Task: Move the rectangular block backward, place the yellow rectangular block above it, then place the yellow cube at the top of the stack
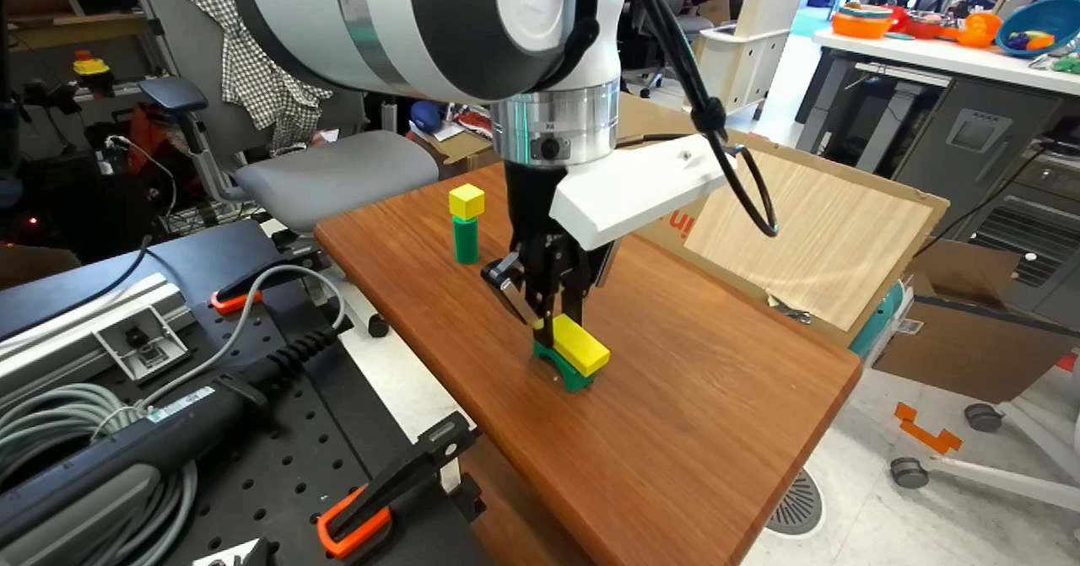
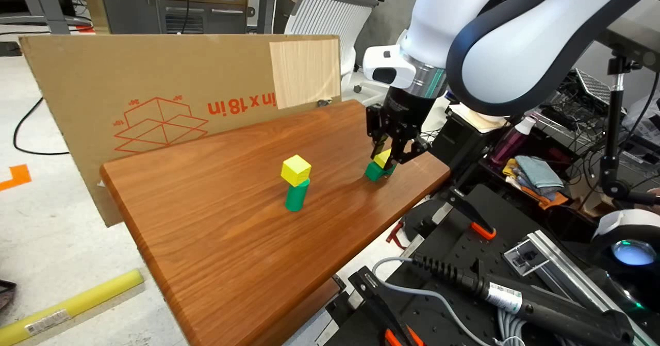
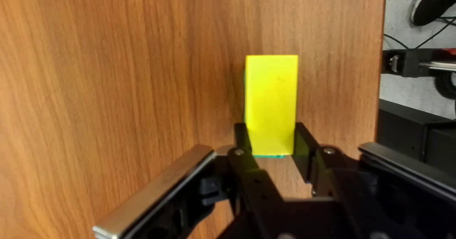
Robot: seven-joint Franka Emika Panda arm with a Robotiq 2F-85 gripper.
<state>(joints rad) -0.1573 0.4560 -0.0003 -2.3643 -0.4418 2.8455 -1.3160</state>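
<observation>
The yellow rectangular block (image 1: 584, 348) lies flat on top of the green rectangular block (image 1: 577, 379), which has an arched underside and stands on the table. Both also show in the other exterior picture, the yellow block (image 2: 382, 158) partly behind the fingers and the green block (image 2: 375, 171) below. In the wrist view the yellow block (image 3: 271, 96) covers all but thin edges of the green block (image 3: 269, 156). My gripper (image 3: 271, 137) is shut on the yellow block's near end, a finger against each long side. The yellow cube (image 1: 467, 202) sits atop a green cylinder (image 1: 466, 242), apart from the gripper.
The wooden table (image 1: 675, 431) has a cardboard sheet (image 2: 196, 78) standing along one long side. A black perforated bench (image 1: 278, 465) with clamps and cables lies along the opposite side. The green cylinder with the cube also stands on the table in an exterior view (image 2: 297, 196).
</observation>
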